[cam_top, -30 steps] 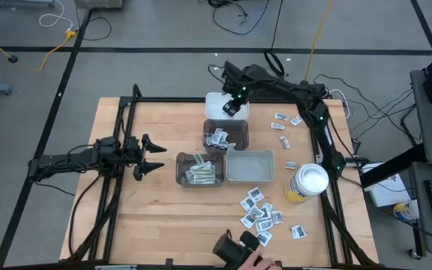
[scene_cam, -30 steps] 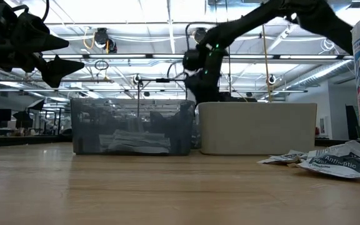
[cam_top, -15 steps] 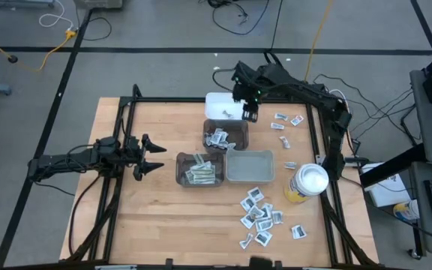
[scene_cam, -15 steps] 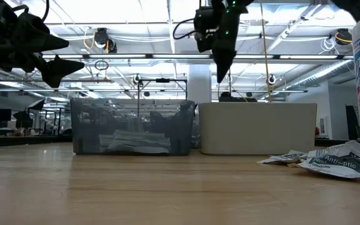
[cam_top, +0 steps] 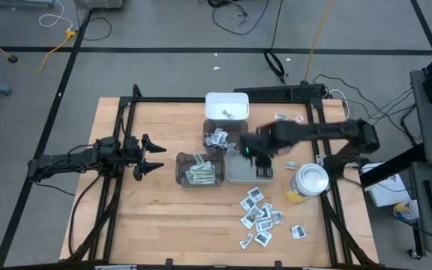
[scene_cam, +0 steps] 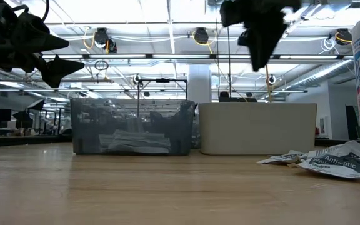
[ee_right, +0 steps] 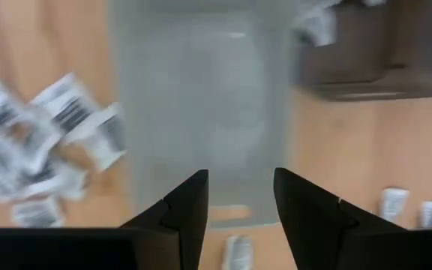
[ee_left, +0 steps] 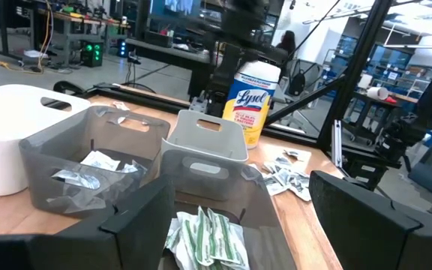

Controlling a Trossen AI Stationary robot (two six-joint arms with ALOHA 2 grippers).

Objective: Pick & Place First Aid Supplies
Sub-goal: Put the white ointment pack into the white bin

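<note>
Lying loose on the wooden surface [cam_top: 148, 217], the main heap of packets [cam_top: 259, 216] sits at lower right of the overhead picture, below the pale grey bin [cam_top: 250, 166] and left of the yellow canister [cam_top: 306, 184]. A smaller scatter of packets [cam_top: 285, 120] lies at upper right, near the white bin [cam_top: 226, 106]. Others already lie sorted: sachets in the dark bin [cam_top: 226, 135] at centre, green-striped strips in the second dark bin [cam_top: 199, 169] beside it. The four bins stand clustered mid-surface, probably so either arm can reach them and each kind gets its own box.

The right gripper [cam_top: 259, 156] hangs over the pale grey bin with its fingers spread and nothing between them; its wrist picture looks straight down into that bin, which appears empty. I judge it is between loads, heading toward a heap. The left gripper [cam_top: 147, 156] waits at middle left, fingers apart, clear of the bins.

Motion smears the right arm in the overhead and wrist pictures, so its exact height over the bin is unclear. In the table-level picture the bin walls hide most contents, and the canister is cut off at the right edge. Print on the packets is too small to read from above.
</note>
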